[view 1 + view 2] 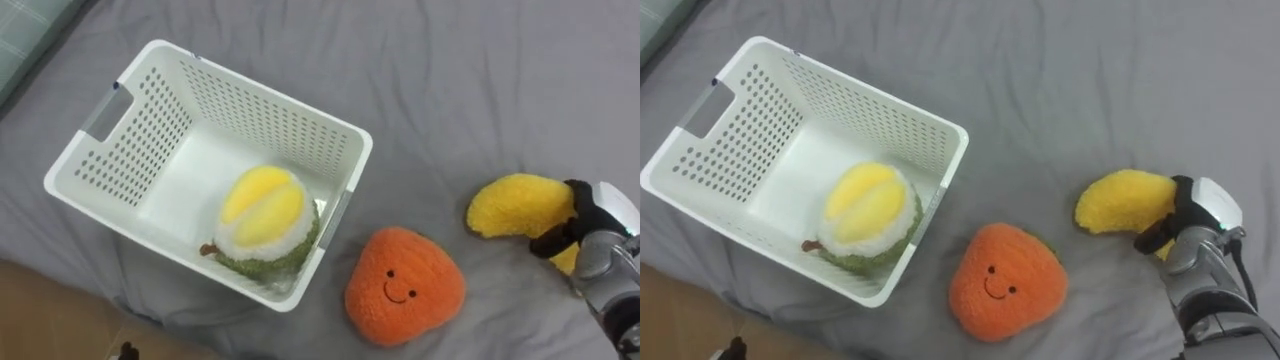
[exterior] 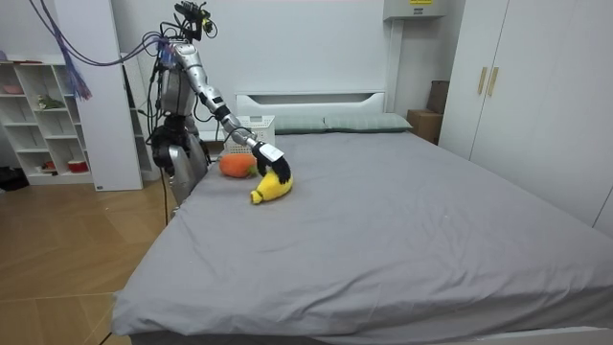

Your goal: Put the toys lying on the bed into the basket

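Right hand (image 1: 588,218): fingers curled round banana (image 1: 512,205) end, near the bed edge. Risk: grip looks shallow; the plush could slip out or catch the basket (image 1: 100,120) rim.

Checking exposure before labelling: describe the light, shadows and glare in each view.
Left eye view: soft, even light; the white basket shows no glare, and the durian plush casts a faint shadow inside it. Right eye view: the same, a soft shadow edging the orange plush. Room view: bright and even, no hard shadows on the grey bed.
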Controlling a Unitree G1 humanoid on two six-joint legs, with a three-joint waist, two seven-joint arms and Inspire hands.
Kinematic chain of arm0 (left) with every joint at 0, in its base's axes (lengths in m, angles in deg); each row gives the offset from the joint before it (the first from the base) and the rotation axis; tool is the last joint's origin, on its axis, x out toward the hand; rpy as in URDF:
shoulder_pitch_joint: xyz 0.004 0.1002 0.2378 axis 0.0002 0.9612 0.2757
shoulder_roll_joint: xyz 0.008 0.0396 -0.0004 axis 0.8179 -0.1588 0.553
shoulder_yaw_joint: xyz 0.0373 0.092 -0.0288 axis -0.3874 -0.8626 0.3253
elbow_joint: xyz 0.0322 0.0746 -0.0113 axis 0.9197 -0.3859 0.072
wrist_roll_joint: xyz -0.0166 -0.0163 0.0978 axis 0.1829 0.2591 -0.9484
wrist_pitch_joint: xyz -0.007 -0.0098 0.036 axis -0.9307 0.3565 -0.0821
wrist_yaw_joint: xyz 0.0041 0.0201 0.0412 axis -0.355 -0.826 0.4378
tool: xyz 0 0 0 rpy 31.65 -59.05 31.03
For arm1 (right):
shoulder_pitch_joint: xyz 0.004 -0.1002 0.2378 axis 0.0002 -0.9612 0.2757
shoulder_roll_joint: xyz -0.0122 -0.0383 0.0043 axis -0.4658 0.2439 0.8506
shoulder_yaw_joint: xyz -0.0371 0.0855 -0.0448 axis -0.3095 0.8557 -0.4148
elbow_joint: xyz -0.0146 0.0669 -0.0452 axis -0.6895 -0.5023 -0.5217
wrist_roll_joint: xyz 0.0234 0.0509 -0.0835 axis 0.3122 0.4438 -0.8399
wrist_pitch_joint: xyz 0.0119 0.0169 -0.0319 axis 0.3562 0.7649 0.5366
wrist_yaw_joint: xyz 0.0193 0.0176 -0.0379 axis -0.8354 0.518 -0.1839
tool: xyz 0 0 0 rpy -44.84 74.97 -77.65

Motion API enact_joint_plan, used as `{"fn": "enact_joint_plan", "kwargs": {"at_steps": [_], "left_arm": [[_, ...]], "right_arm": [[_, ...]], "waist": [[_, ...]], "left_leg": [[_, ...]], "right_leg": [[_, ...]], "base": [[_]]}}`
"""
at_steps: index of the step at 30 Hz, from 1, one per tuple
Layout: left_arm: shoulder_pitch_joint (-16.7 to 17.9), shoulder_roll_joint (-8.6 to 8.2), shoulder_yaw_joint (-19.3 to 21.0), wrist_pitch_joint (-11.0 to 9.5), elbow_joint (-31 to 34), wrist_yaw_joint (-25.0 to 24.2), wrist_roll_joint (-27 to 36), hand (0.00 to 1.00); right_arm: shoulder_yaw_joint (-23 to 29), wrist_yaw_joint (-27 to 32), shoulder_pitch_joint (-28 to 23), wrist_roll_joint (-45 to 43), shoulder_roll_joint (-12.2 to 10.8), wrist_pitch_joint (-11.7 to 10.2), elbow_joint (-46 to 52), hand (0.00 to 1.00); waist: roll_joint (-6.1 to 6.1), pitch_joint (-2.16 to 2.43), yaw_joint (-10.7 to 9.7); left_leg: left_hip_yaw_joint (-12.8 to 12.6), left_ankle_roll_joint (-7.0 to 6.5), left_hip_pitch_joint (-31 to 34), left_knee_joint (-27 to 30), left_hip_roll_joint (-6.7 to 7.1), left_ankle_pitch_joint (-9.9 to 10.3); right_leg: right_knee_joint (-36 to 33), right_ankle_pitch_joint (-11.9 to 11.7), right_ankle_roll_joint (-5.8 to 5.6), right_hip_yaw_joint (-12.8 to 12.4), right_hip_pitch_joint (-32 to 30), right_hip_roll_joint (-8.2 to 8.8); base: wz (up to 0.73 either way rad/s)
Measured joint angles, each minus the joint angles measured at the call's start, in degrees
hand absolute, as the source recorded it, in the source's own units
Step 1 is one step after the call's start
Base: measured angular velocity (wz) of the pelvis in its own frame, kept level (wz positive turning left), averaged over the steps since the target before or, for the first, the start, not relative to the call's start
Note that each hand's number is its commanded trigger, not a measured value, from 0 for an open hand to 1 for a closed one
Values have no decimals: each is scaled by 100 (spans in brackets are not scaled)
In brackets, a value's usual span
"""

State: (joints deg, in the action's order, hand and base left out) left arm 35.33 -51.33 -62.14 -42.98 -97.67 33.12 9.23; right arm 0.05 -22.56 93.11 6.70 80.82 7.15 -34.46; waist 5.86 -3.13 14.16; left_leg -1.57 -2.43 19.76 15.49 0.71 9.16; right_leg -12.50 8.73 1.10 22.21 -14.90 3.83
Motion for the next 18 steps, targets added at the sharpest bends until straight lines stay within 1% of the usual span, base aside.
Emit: {"fn": "enact_joint_plan", "kwargs": {"at_steps": [3, 7, 15, 18], "left_arm": [[0, 44, -119, -18, 48, 1, 104, 0], [2, 44, -156, -26, 54, 0, 213, 0], [7, 46, -232, -26, 220, 0, 214, 0], [11, 46, -216, -20, 222, 2, 212, 0]], "right_arm": [[0, 115, 0, -45, 6, 0, 0, 100], [-1, 143, -1, -47, 5, -4, -1, 100], [-36, 148, 2, -55, 5, -29, 18, 100], [-34, 147, 2, -238, 5, -16, 78, 100]], "waist": [[-21, 1, -7], [-80, 13, 1], [-104, 27, 10], [-121, 40, 7]], "left_leg": [[11, 0, 59, 28, 0, 0], [3, 0, 107, 39, 0, 0], [-6, 0, 97, 46, -1, 0], [-19, -1, 27, 33, -1, 0]], "right_leg": [[0, 0, 0, 11, -35, -5], [-29, -2, 4, 9, -91, 3], [-31, -2, 4, -7, -93, 9], [-30, -2, 3, -25, -41, 14]], "base": [[4], [0], [-1], [-5]]}}
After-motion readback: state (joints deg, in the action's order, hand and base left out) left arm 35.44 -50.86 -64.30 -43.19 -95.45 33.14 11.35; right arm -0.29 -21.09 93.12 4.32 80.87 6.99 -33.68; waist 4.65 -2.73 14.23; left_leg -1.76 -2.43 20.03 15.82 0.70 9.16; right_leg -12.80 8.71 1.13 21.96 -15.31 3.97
